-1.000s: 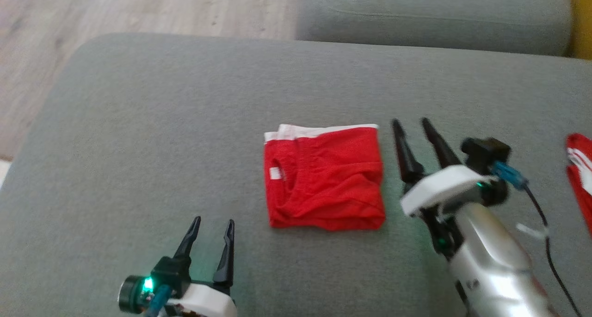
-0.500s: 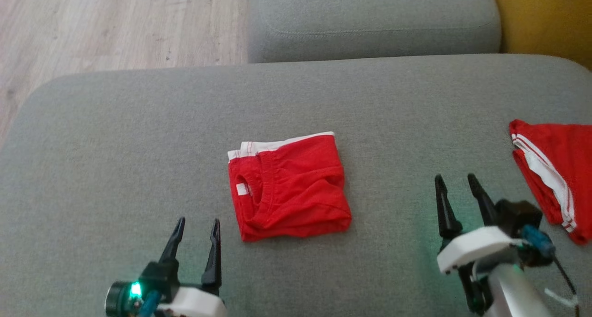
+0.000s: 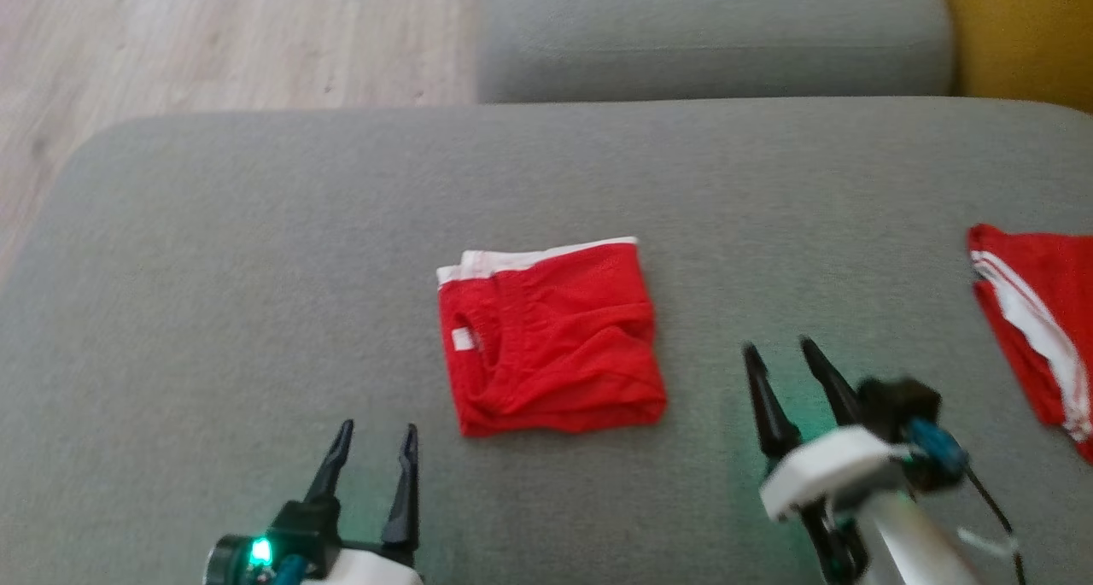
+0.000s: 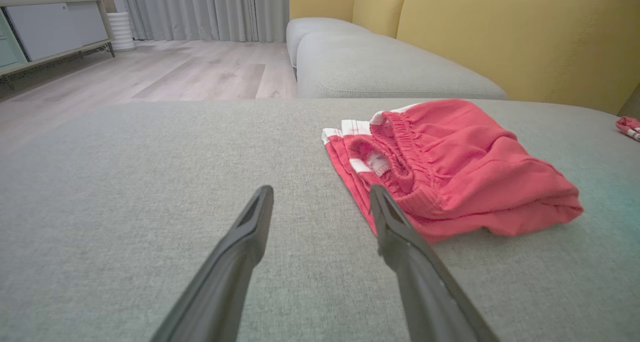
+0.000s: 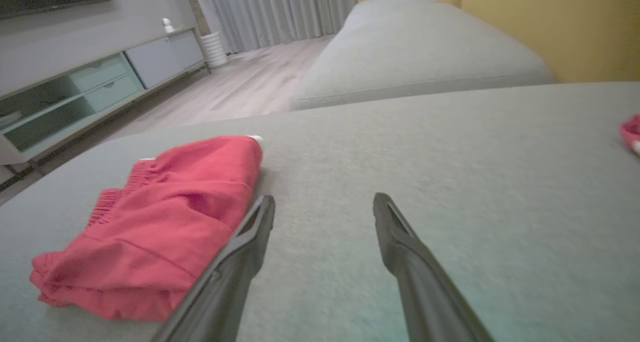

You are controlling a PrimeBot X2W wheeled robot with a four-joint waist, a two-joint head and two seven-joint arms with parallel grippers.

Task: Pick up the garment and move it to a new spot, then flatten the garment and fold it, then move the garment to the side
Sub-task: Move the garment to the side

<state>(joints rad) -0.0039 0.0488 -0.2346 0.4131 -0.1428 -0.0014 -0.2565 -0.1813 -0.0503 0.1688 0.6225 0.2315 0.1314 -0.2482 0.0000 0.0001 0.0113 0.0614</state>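
Note:
A red garment with a white-trimmed edge lies folded into a small square in the middle of the grey cushion. The left wrist view shows the garment lying ahead and to the right of my left gripper's fingers, its elastic waistband facing me. My left gripper hovers open at the lower left, apart from the garment. My right gripper stands open to the garment's right, with nothing between its fingers. In the right wrist view the garment lies beside my right gripper's left finger.
Another red garment with white stripes lies at the cushion's right edge. A second grey cushion and a yellow sofa back lie beyond. Wooden floor shows at the upper left. A low TV cabinet stands across the room.
My right gripper has drawn back from beside the garment's upper right corner toward the lower right. The head camera has shifted. The garment lies as before and both grippers stay open.

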